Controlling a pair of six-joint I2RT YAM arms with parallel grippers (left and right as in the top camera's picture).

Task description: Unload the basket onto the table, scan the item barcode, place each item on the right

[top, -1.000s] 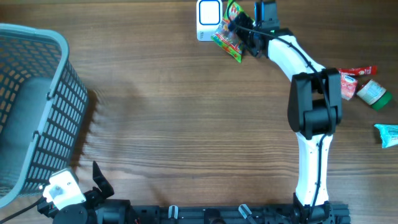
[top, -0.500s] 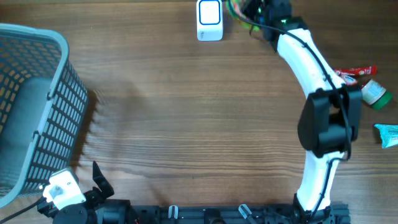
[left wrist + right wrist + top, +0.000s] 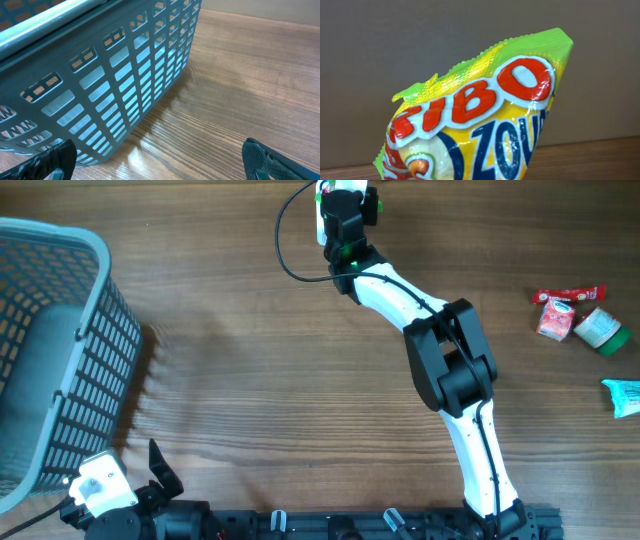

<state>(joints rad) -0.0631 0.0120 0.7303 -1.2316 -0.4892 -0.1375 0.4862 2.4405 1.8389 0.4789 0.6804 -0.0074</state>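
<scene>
I see a wooden table [image 3: 250, 380], warm brown grain, filling the overhead view. Ahead of the right gripper [image 3: 345, 200], past the table's far edge, stands a plain grey-brown wall [image 3: 370, 50]. Below the left gripper [image 3: 160, 165] the wood catches a soft sheen of light.

I see a lime-green and yellow bag [image 3: 470, 130] with red, white-edged letters, and a grey-blue latticed basket [image 3: 115, 80] on the brown wood-grain desk [image 3: 250, 75].

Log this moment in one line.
right jaws: shut on snack bag, held aloft | left jaws: open, beside basket
</scene>
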